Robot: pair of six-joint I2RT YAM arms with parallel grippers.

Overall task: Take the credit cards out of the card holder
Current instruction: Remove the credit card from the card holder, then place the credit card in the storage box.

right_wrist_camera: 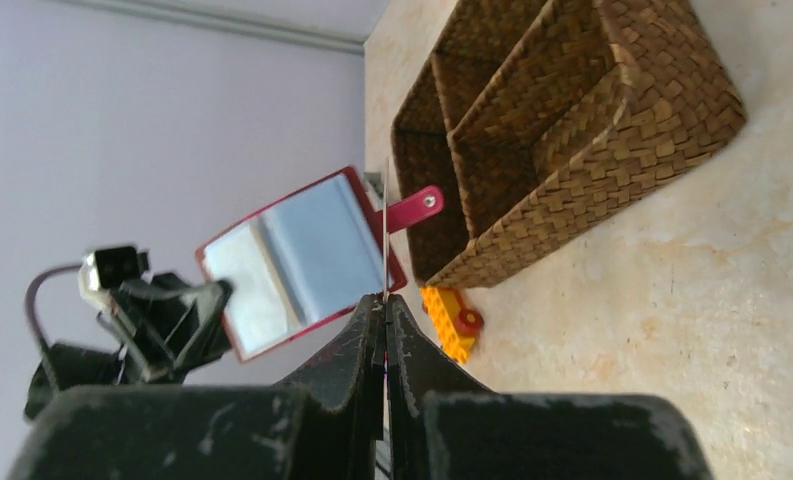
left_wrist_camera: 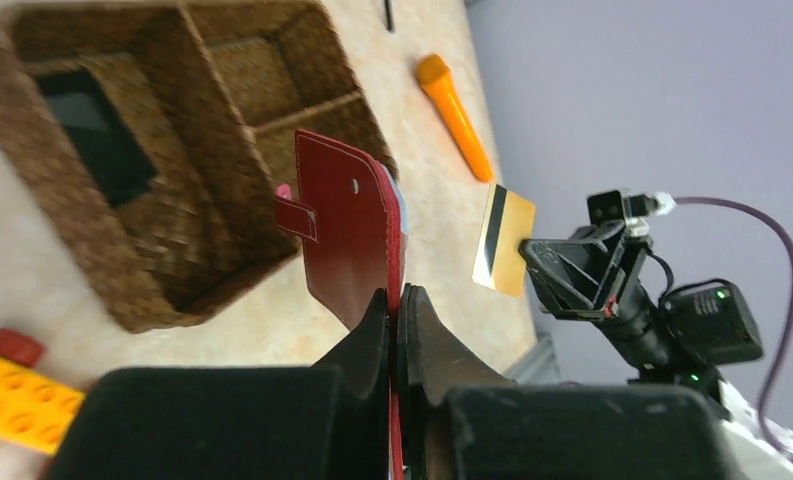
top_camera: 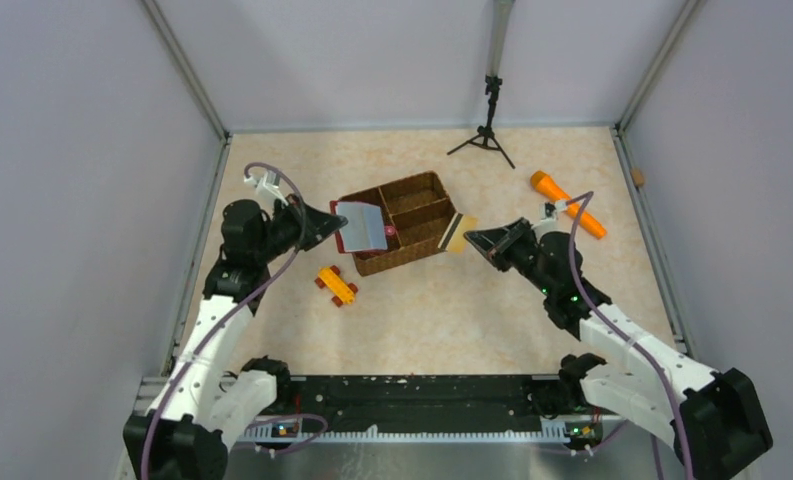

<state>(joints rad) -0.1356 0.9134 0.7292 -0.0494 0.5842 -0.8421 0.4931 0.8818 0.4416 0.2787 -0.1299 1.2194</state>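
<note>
Looking from above, you see your left tool (top_camera: 337,225) shut tight on one edge of the card holder (top_camera: 362,228). It holds the holder up in the air, over the left end of the basket (top_camera: 412,205). The holder is open. Its long side runs left to right, its pale blue inside faces up and toward your right arm, and its little strap points at the basket.

Your right tool (top_camera: 472,238) is shut on the gold card (top_camera: 458,233), just beside the basket's right end and well apart from the holder. The card's long side runs from far to near, with the black stripe on the basket side.

You have two cards: the gold one, and a dark card (left_wrist_camera: 90,130) lying flat in one basket pocket. You have one holder, one basket and one toy car (top_camera: 336,285) on the worktop (top_camera: 452,320).
</note>
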